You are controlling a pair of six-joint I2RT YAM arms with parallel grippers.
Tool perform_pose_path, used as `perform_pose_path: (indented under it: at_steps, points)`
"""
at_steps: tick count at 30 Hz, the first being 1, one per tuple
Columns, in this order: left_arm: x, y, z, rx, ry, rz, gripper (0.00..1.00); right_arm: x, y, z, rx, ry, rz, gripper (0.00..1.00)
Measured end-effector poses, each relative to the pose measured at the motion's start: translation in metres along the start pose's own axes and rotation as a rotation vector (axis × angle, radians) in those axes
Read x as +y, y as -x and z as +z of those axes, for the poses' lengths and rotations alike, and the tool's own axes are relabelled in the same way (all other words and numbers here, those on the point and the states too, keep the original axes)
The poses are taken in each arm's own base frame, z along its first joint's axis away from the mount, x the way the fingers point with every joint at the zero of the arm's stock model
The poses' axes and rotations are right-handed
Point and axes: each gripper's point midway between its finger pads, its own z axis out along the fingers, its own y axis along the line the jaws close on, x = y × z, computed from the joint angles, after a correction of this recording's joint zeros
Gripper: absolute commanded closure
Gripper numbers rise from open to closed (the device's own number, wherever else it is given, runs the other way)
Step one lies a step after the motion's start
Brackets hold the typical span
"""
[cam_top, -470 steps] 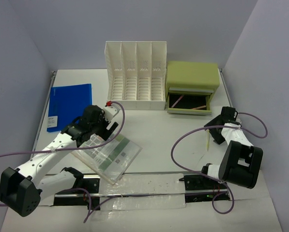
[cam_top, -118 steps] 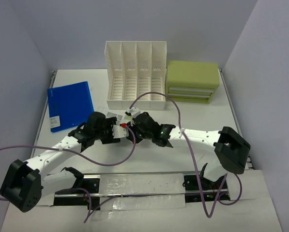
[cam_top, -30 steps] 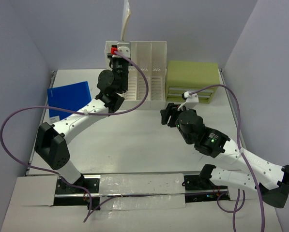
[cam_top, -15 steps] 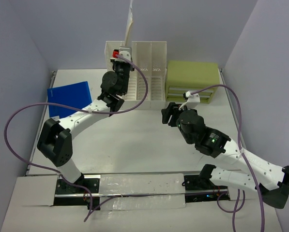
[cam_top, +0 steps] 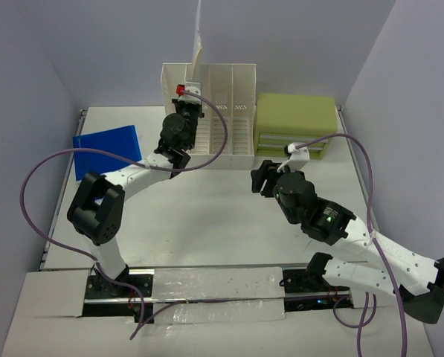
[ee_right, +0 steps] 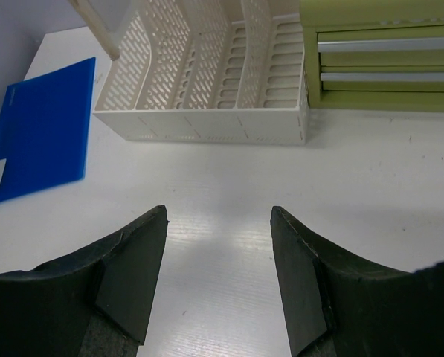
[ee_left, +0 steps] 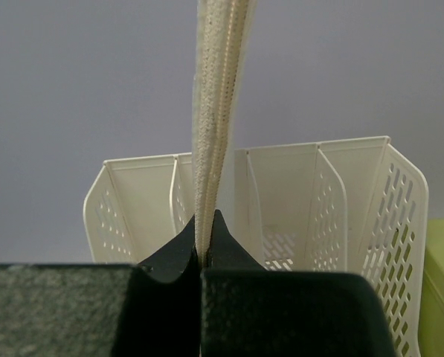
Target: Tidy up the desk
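The desk (cam_top: 207, 223), a flat white rectangular tabletop with thin metal rails, fills the floor of the grey-walled cell. At the middle of its far edge stands a cream plastic file rack (cam_top: 222, 111) with four slots and perforated side walls. Just beside it, towards the far right corner, sits an olive-green drawer box (cam_top: 296, 119) with thin silver-grey strips on its drawer fronts. A glossy blue folder (cam_top: 106, 149) lies flat by the left edge; the writing on its small white label cannot be read.

The left gripper (cam_top: 192, 78) is pressed together on the lower edge of a thin document pouch (cam_top: 198, 37). It holds the pouch upright and edge-on above the left half of the rack; which slot lies under it cannot be told. In the wrist view the pouch (ee_left: 218, 111) looks cream and finely woven between the black fingertips (ee_left: 178, 256).

The right gripper (ee_right: 218, 212) hangs spread and empty over bare tabletop in front of the rack.

About fifteen seconds earlier the pouch lay tilted near the front edge, a drawer stood open, and the right arm was folded by the right edge.
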Motion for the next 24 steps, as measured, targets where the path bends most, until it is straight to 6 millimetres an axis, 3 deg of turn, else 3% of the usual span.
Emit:
perform_pose_path:
  at_steps: [6, 9, 11, 15, 17, 20, 24]
  points:
    - [-0.008, -0.016, -0.003, 0.021, -0.021, -0.031, 1.0, -0.005, -0.002, 0.001, 0.001, -0.014, -0.002, 0.35]
    - [-0.012, -0.025, -0.007, 0.037, -0.04, -0.035, 0.93, -0.005, -0.002, 0.002, 0.0, -0.017, -0.002, 0.35]
    - [-0.014, -0.034, -0.008, 0.049, -0.056, -0.038, 0.78, -0.005, -0.002, 0.002, 0.0, -0.018, -0.003, 0.35]
    - [-0.019, -0.048, -0.009, 0.068, -0.089, -0.036, 0.29, -0.006, -0.003, 0.002, 0.003, -0.021, -0.005, 0.35]
    - [-0.018, -0.053, -0.01, 0.075, -0.099, -0.034, 0.11, -0.008, -0.006, 0.003, 0.006, -0.024, -0.008, 0.35]
    - [-0.017, -0.06, -0.012, 0.086, -0.115, -0.028, 0.01, -0.01, -0.011, 0.004, 0.015, -0.031, -0.015, 0.35]
    - [-0.022, -0.068, -0.015, 0.113, -0.149, -0.029, 0.04, -0.012, -0.014, 0.004, 0.02, -0.034, -0.019, 0.35]
